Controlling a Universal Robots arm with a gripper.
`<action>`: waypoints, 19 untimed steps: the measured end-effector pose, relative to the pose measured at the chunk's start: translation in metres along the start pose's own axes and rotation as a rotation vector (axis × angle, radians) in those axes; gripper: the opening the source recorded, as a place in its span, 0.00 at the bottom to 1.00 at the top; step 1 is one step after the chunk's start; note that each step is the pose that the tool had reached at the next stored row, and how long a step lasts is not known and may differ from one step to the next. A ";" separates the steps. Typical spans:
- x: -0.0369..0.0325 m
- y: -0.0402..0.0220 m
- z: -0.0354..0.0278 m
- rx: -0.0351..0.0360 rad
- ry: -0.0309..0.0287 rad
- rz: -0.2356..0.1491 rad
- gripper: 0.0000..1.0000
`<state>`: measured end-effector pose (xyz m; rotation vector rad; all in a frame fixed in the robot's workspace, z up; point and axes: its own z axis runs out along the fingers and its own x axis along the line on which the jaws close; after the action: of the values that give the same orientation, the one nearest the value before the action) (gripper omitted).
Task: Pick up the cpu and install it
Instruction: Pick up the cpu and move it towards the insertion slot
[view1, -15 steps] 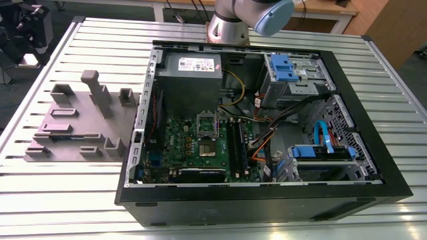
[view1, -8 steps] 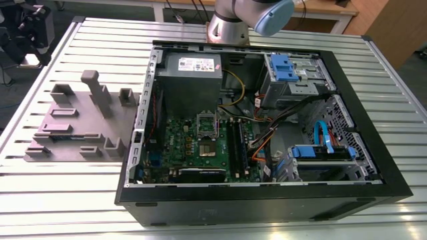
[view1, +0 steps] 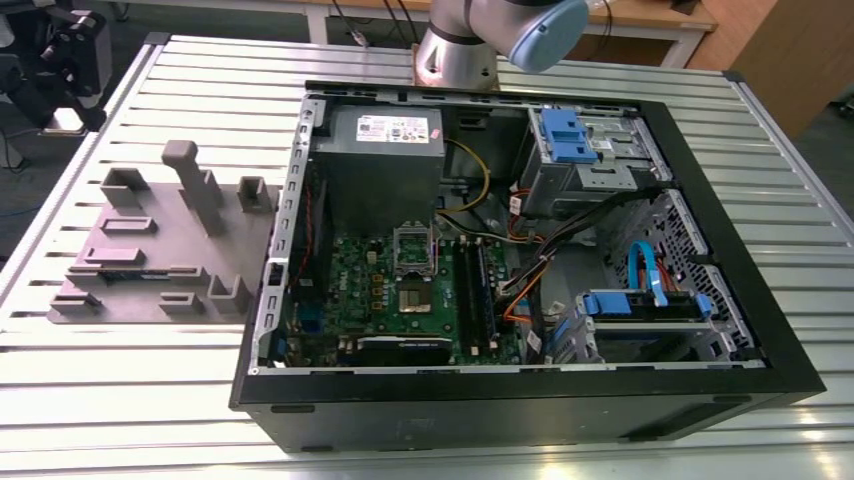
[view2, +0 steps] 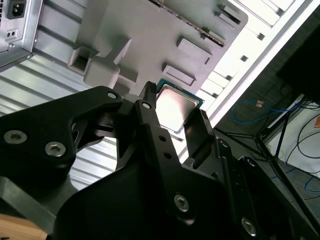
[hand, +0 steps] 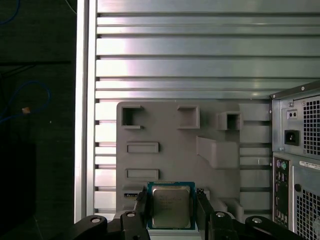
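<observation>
Gripper (hand: 172, 214), fingers clamped against opposite edges of the cpu (hand: 171, 204), its faint lid print unreadable, above the grey tray (hand: 165, 165).

My tool (hand: 171, 214), clamped on the small silver square cpu (hand: 171, 205), hangs clear above the mauve-grey plastic tray (hand: 170, 160) and its upright blocks (view1: 200, 185). The slatted metal desk (hand: 200, 65) beyond lies bare. The black computer case (view1: 534, 400) is open on top. Its tray-side wall (view1: 280, 250) and loose cables (view1: 534, 262) flank the metal-framed socket (view1: 415, 262).
</observation>
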<state>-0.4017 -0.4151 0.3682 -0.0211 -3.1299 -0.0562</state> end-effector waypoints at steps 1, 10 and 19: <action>-0.0008 0.0000 0.0000 0.0000 0.0000 0.000 0.47; -0.0057 0.0001 -0.0001 0.0000 0.0001 0.000 0.47; -0.0303 0.0004 -0.0002 0.0000 0.0000 0.000 0.47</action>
<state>-0.3714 -0.4151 0.3681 -0.0211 -3.1299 -0.0562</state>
